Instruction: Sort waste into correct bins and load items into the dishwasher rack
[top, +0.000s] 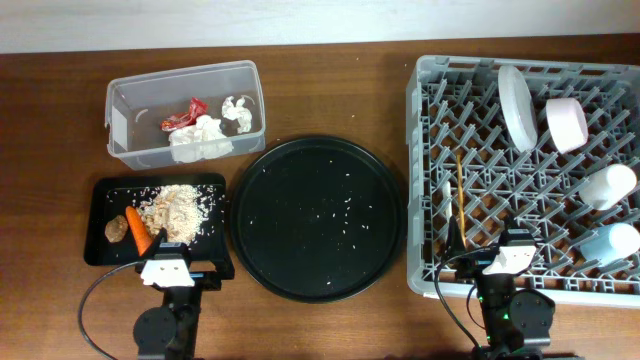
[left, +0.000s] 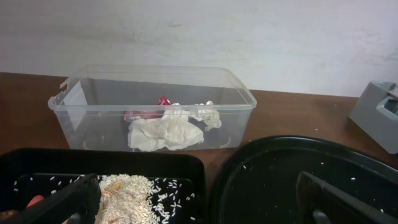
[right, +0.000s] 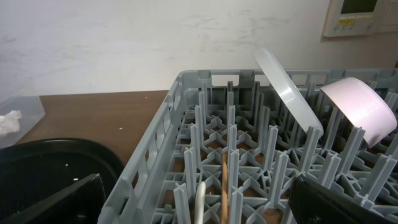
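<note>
Sorting and loading are judged complete: napkins (top: 200, 138) and red wrapper (top: 183, 115) are seen in the clear tub (top: 130, 85); carrot (top: 138, 228) and rice (top: 178, 208) in the black rectangular tray (top: 100, 215); the plate (top: 517, 105) in the rack (top: 425, 180); left gripper (top: 183, 268) and right gripper (top: 497, 258) are held spread, empty; only parking is called for.

Bright, even indoor light, soft shadows, slightly grainy wrist views.

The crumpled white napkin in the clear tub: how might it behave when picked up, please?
The crumpled white napkin looks light and floppy, given its loose creases. It would likely squash when gripped, and probably slide rather than roll in the clear tub.
</note>
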